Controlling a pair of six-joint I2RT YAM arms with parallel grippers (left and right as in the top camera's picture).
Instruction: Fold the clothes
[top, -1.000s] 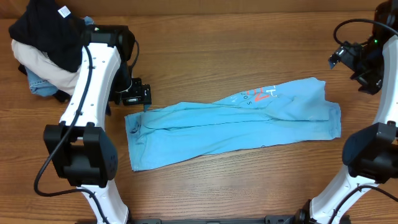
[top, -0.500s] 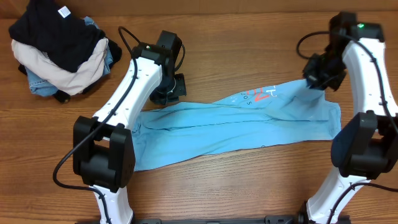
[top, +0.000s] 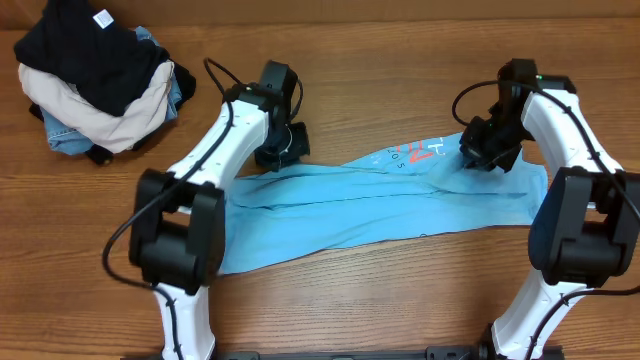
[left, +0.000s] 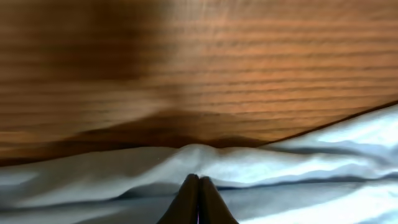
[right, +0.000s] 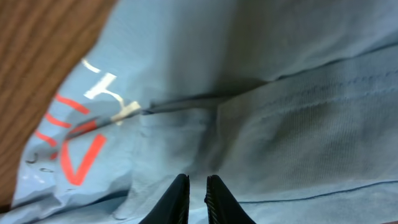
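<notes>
Presently on hand: one light sky-blue cotton T-shirt (top: 380, 205), folded lengthwise into a long band. It lies flat across the middle of the brown wood-grain table (top: 400, 60), with red and white print showing on its far-right part.

Left gripper (top: 283, 152): black, at the T-shirt's far edge near its left end. The fingers are pressed together at a raised ridge of cloth; whether any cloth sits between them cannot be told.

Right gripper (top: 487, 150): black, on the T-shirt's far-right part, beside the print. The fingers are drawn close with a slim gap; a pinch on the cloth cannot be confirmed.

Risks, as judged:
- A pinch that takes only the top layer would peel the band open on lifting.
- An empty pinch would leave one end behind and skew the fold.
- Uneven lifts would drag the band crooked.

Other stock: heap of black, cream and denim-blue garments (top: 95, 80), well apart beyond the T-shirt's left end and touching neither gripper.

Obstructions: nothing lies on the T-shirt besides the two grippers.
</notes>
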